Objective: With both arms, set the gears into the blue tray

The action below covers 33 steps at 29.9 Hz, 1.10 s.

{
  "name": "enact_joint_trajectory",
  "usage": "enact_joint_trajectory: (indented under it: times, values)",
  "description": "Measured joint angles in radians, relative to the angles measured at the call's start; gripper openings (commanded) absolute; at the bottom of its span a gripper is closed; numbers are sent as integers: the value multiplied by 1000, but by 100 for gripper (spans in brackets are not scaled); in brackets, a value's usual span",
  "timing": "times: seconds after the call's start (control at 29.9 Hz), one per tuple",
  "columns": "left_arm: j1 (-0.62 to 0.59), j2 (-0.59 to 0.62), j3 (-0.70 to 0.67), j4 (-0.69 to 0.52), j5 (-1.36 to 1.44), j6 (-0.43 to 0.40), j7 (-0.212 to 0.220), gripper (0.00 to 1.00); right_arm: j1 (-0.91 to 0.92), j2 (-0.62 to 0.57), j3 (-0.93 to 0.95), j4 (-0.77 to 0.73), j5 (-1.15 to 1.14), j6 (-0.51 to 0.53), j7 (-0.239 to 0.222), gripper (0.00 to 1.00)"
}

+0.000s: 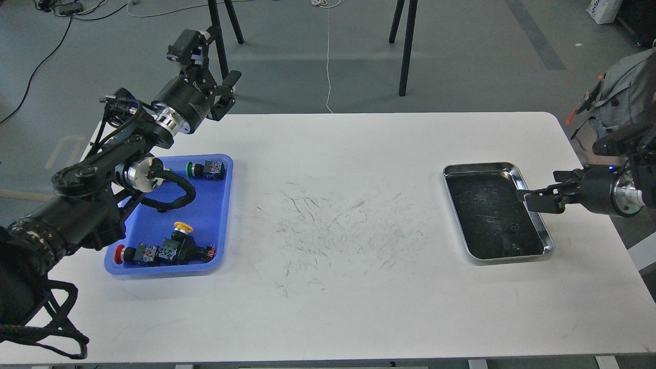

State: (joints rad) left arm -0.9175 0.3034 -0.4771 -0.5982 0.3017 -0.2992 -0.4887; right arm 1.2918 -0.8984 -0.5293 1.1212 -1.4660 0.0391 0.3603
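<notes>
Our left gripper (207, 69) spread open, empty | right gripper (538, 201) over silver metal tray (535, 215) rim, jaws unreadable | tiny black gear (511, 227) in that tray, well apart from shallow blue plastic tray (220, 215) | light, stiff; we judge pinching across teeth.

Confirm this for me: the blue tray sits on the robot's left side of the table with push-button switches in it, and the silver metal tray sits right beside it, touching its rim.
One part is wrong. The blue tray is on the robot's left with push-button switches in it, but the silver metal tray is not touching it. It lies far off on the right side of the table, with bare scratched tabletop between them, as the head view shows.
</notes>
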Motion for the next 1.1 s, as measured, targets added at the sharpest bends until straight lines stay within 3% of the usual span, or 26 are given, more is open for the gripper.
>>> enact_joint_trajectory:
  times: [0.43, 1.1]
  values:
    - [-1, 8, 0, 0, -4, 1, 0, 99, -77, 116, -47, -134, -63, -1, 51, 96]
    - [9, 4, 1, 12, -10, 8, 0, 99, -132, 178, -47, -201, -67, -10, 57, 84]
